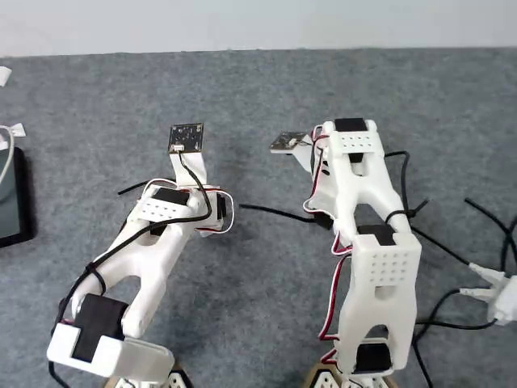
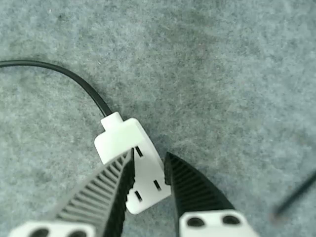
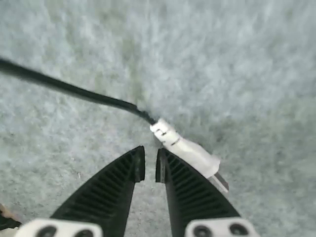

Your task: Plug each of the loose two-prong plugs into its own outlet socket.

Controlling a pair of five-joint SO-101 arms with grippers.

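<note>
A white outlet socket (image 2: 123,136) with slots on its top face lies on the grey carpet, a black cable (image 2: 74,79) running from its end. My left gripper (image 2: 149,159) hangs over it, slightly open; one finger overlaps the socket's edge and the other stands at its opposite side. A white two-prong plug (image 3: 190,148) on a black cable (image 3: 64,86) lies flat, its prongs (image 3: 222,182) pointing away from the cable. My right gripper (image 3: 150,165) is beside the plug with its fingers almost together and nothing between them; one finger hides part of the plug.
From above, the left arm (image 1: 153,250) and right arm (image 1: 363,186) lean over the carpet side by side, a black cable (image 1: 275,213) between them. More white plugs with black cables (image 1: 497,291) lie at the right edge. A dark flat device (image 1: 12,202) sits at the left edge.
</note>
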